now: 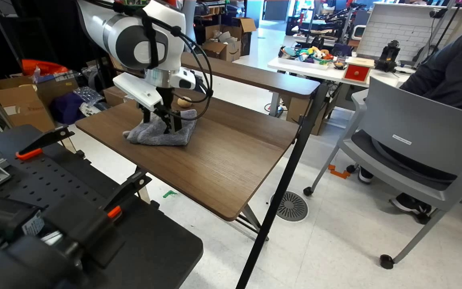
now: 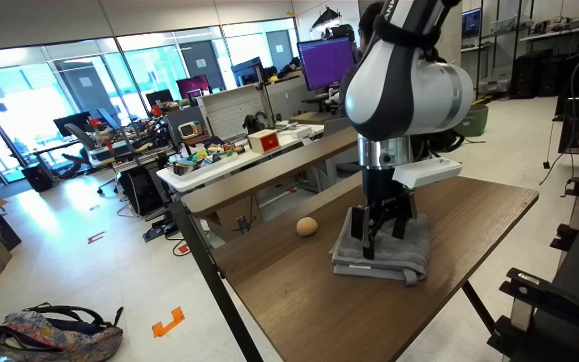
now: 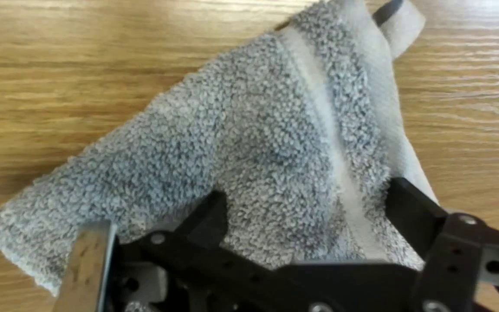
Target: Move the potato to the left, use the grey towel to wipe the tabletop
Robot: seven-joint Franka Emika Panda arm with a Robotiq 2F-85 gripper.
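Looking down through the wrist view, we see the gripper (image 3: 310,201) with its two black fingers (image 3: 208,221) wide apart and the grey terry towel (image 3: 267,138) lying beneath and between them; whether the fingertips press into the pile we cannot tell. With twelve o'clock at the top of each view, a pale woven band (image 3: 329,123) crosses the towel from about eleven to five, a hanging loop (image 3: 405,28) stands near two, and the cloth extends towards eight. In an exterior view we find the towel folded in layers on the dark brown wood-grain counter (image 2: 314,296), under the Panda arm (image 2: 410,85), which extends down from one o'clock. The potato (image 2: 306,226), a small tan oval, rests on the same counter between nine and ten o'clock of the towel, near it but apart. In an exterior view we note a raised wood-grain shelf (image 1: 251,75) at about one o'clock of the counter, a grey chair (image 1: 427,124) at three with a person (image 1: 451,72) in dark clothing seated in it, and a round floor drain (image 1: 292,206) near four. In an exterior view a floral backpack (image 2: 58,342) lies on the floor (image 2: 68,241) at about eight o'clock.
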